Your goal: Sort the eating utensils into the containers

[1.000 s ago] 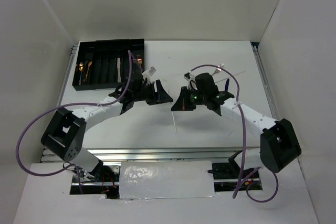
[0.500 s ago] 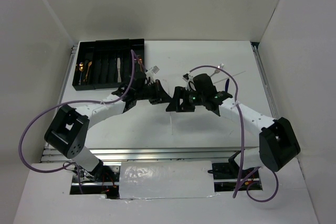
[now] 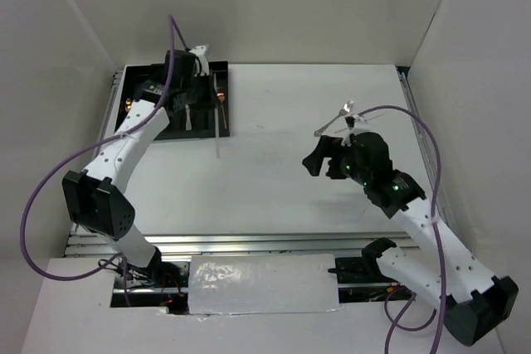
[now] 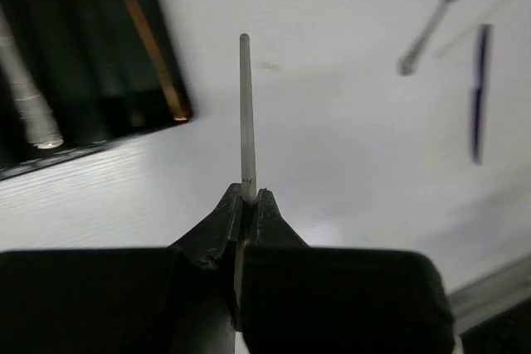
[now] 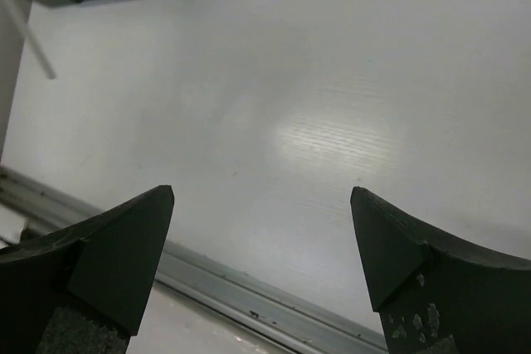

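A white tabletop (image 3: 274, 188) fills a booth of plain white walls (image 3: 274, 6) that close it in at the back and on both sides. The surface is matt and faintly ribbed, with a soft patch of glare in the right wrist view. An aluminium rail (image 3: 249, 242) runs along its near edge, and a crinkled pale plastic sheet (image 3: 261, 283) lies in front of that, between the arm bases.

The black cutlery tray (image 3: 191, 128) sits in the far left corner, its long slots (image 4: 91, 80) running front to back. A copper-handled utensil (image 4: 145, 35) lies in one slot and a silver handle (image 4: 25, 93) in another. Out on the bare tabletop toward the right lie a silver fork (image 4: 431, 14) and, near it but not touching, a dark slim utensil (image 4: 479, 97).

The left fingers (image 4: 270, 221) are clenched partway along a thin pale stick (image 4: 246, 105). The stick reaches from over the tray's right side out past its near edge, above the tabletop. The right fingers (image 5: 124, 246) stand wide apart, released and grasping nothing, above bare tabletop apart from the tray. Purple cables (image 3: 50, 205) loop off both arms.
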{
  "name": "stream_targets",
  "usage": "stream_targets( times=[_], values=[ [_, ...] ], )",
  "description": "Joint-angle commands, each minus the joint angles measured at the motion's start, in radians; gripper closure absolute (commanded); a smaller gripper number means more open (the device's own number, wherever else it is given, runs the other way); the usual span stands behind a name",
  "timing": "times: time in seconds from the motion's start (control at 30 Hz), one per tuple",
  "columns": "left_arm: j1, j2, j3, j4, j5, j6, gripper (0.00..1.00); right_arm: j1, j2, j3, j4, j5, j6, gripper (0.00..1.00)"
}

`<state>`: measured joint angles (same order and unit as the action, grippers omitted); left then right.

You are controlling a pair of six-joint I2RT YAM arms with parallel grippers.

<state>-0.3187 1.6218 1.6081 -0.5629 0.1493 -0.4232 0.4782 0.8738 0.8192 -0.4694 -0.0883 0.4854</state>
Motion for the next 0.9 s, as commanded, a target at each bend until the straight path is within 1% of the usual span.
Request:
stream_targets(
  times=[0.0,0.03,0.1,0.17,0.23,0.27,0.3,0.33,0.37,0.47,0.5,0.6,0.67,0.7,0.87],
  values=[
    [0.075,0.010,0.088,-0.202,-0.218,0.201,1.00,-0.041,-0.091,-0.069,-0.095,0.173,0.005,0.04],
    [0.092,0.012,0.105,-0.213,-0.226,0.222,1.00,-0.050,-0.128,-0.080,-0.091,0.170,0.018,0.04],
    [0.133,0.033,0.163,-0.238,-0.255,0.291,1.00,-0.075,-0.144,-0.103,-0.080,0.150,0.028,0.03],
    [0.158,0.067,0.225,-0.278,-0.324,0.343,1.00,-0.090,-0.127,-0.106,-0.077,0.121,0.035,0.03],
    [0.200,0.117,0.266,-0.307,-0.349,0.374,1.00,-0.101,-0.090,-0.101,-0.071,0.096,0.044,0.03],
    [0.217,0.137,0.324,-0.316,-0.359,0.394,1.00,-0.099,-0.079,-0.104,-0.064,0.094,0.047,0.03],
    [0.254,0.160,0.351,-0.321,-0.349,0.406,1.00,-0.099,-0.070,-0.106,-0.048,0.072,0.047,0.03],
    [0.294,0.212,0.413,-0.337,-0.305,0.449,1.00,-0.101,-0.053,-0.109,-0.040,0.053,0.050,0.03],
    [0.294,0.242,0.450,-0.351,-0.304,0.465,1.00,-0.102,-0.044,-0.107,-0.032,0.045,0.051,0.03],
    [0.360,0.366,0.577,-0.382,-0.229,0.471,1.00,-0.107,-0.016,-0.100,-0.015,0.022,0.047,0.03],
    [0.383,0.409,0.593,-0.378,-0.190,0.469,1.00,-0.107,-0.010,-0.098,-0.011,0.018,0.044,0.03],
    [0.400,0.444,0.596,-0.301,-0.127,0.451,1.00,-0.110,0.017,-0.088,-0.011,-0.008,0.041,0.03],
    [0.405,0.447,0.553,-0.214,-0.117,0.432,1.00,-0.112,0.031,-0.086,-0.011,-0.021,0.042,0.03],
    [0.403,0.461,0.547,-0.197,-0.116,0.432,1.00,-0.112,0.043,-0.084,-0.009,-0.022,0.042,0.03],
    [0.395,0.556,0.618,-0.190,-0.123,0.432,1.00,-0.116,0.071,-0.075,-0.008,-0.030,0.047,0.03]
  ],
)
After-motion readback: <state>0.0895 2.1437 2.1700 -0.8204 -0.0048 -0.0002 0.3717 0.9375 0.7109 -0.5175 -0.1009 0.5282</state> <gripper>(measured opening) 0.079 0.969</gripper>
